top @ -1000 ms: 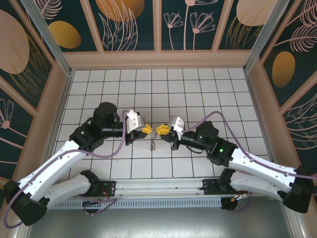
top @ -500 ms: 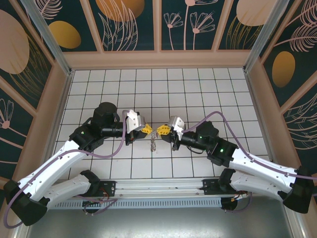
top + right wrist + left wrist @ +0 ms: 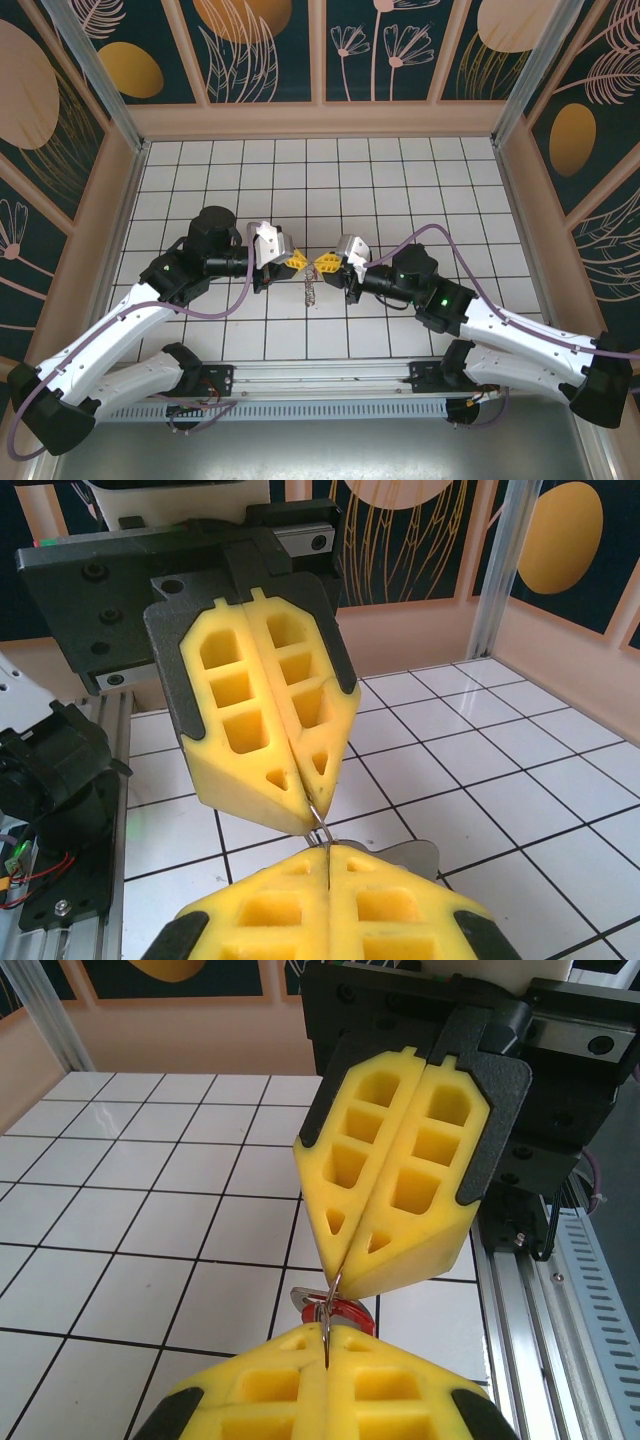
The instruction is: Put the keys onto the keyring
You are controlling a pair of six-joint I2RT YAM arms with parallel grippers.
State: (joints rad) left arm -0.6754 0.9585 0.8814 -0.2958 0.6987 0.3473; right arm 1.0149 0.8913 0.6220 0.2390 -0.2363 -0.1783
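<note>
The left hand (image 3: 303, 264) and the right hand (image 3: 320, 264) are brought tip to tip over the white tiled worktop (image 3: 400, 180), a little toward 6 o'clock from its centre. In the top view the left hand is reached in from 9 o'clock and the right hand from 3 o'clock. The yellow fingers of both are almost touching.

Both hands are seen closed, with the two pads of each pressed flat together. A thin wire, the keyring (image 3: 331, 1295), is pinched in the seam of each hand. It is seen as a short piece of loop that bridges the small gap between the two tips. In the left wrist view this wire comes out at the 6 o'clock point of the right hand's fingers and goes down into the seam of the left hand.

The key (image 3: 345, 1312) is found just behind this wire, between the two hands, and its red tag is partly covered by the left hand's fingers. Whether the key is already threaded on the wire cannot be told. In the right wrist view a grey metal piece (image 3: 412, 856) is seen at 3 o'clock of the wire, just above the right hand's fingers. In the top view a small metal bunch (image 3: 310, 291) is seen at 6 o'clock of the meeting point; its parts are too small to be separated.
</note>
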